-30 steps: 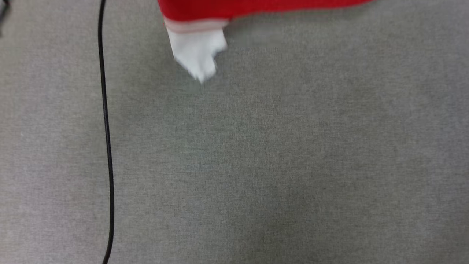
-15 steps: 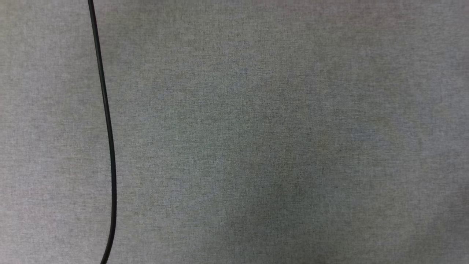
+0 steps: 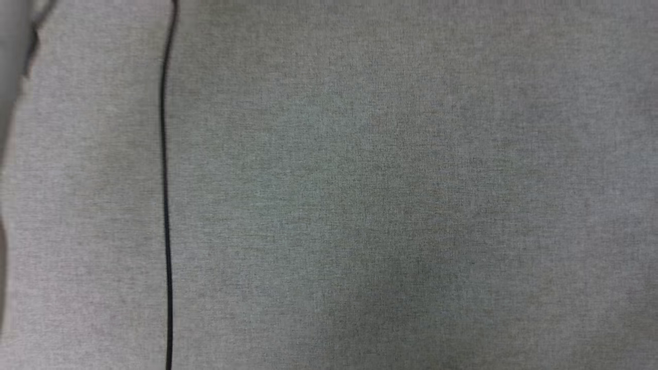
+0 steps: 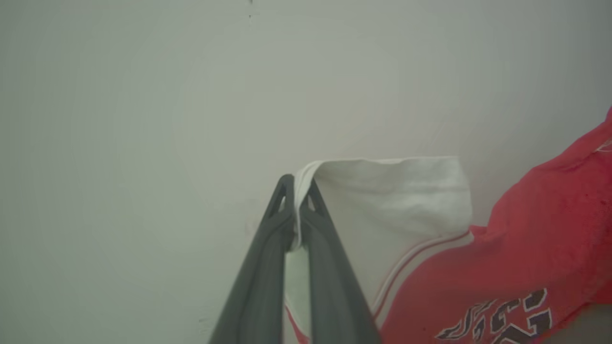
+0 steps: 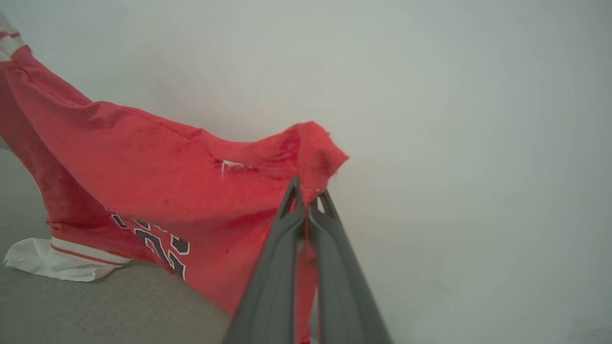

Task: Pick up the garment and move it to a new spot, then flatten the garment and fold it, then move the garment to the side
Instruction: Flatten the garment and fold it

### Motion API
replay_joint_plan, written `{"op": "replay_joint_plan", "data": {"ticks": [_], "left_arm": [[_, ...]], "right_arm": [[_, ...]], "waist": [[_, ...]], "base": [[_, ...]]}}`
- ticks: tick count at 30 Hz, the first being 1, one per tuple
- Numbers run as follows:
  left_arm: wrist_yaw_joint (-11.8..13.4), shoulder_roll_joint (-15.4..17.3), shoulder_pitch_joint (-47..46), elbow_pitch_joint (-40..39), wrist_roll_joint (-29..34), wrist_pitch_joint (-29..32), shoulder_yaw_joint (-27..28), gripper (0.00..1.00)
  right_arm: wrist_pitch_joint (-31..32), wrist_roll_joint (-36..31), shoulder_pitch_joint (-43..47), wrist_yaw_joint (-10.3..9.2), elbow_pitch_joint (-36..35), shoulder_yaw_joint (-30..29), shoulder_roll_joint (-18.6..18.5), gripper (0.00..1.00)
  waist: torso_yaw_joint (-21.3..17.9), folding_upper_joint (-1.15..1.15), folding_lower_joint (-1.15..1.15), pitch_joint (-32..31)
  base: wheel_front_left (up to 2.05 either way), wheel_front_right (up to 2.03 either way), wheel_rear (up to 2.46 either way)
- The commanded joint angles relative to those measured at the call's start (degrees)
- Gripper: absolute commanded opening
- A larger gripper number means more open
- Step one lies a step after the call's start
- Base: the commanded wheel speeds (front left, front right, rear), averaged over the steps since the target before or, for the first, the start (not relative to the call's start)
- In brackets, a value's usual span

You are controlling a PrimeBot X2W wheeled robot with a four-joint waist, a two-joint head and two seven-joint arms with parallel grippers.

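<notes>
I find the red jersey (image 5: pixel 158 172) raised and stretched between my two claws, in front of a pale wall (image 4: pixel 143 95). In the right wrist view its lower part drapes onto a grey fabric-covered surface (image 5: pixel 95 306). One white sleeve (image 5: pixel 52 260) with red striped trim lies flat there. Part of the black, white-outlined number (image 5: pixel 162 248) shows on the hanging red panel.

In the left wrist view the jersey (image 4: pixel 516 248) falls away to the right. Black lettering (image 4: pixel 502 320) is partly visible at the bottom edge, too cut off to read.

The left claw (image 4: pixel 297 184) is clamped on the folded edge of the other white sleeve (image 4: pixel 397 191), with cloth pinched between the tips. The right claw (image 5: pixel 308 191) is clamped on a bunched red corner of the jersey, fingers pressed together around it.

The head view looks down on the grey surface (image 3: pixel 385 205). A thin black cable (image 3: pixel 164 180) runs top to bottom along its left part.
</notes>
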Motion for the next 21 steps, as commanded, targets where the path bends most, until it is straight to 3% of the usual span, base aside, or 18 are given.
{"op": "replay_joint_plan", "data": {"ticks": [1,11,21], "left_arm": [[0.53,-0.1,2.63,-0.58,-0.29,-0.72,-0.24,0.0],[4.97,1.78,26.0,-8.99,-4.94,-3.52,-0.08,0.0],[10.34,5.39,50.5,-19.19,-8.45,-2.75,-2.58,0.0]], "right_arm": [[-0.6,0.56,2.08,-0.09,-0.64,1.19,-1.01,0.0],[-4.35,6.47,17.76,-0.09,-6.88,9.12,-5.81,0.0],[-6.59,11.27,36.3,-0.09,-11.34,13.05,-9.87,0.0]], "waist": [[0.5,0.0,-0.01,-1.29],[1.72,0.0,-0.01,-9.14],[2.57,0.0,-0.01,-17.88]], "base": [[0.0,0.0,0.0],[0.0,0.0,0.0],[0.0,0.0,0.0]]}}
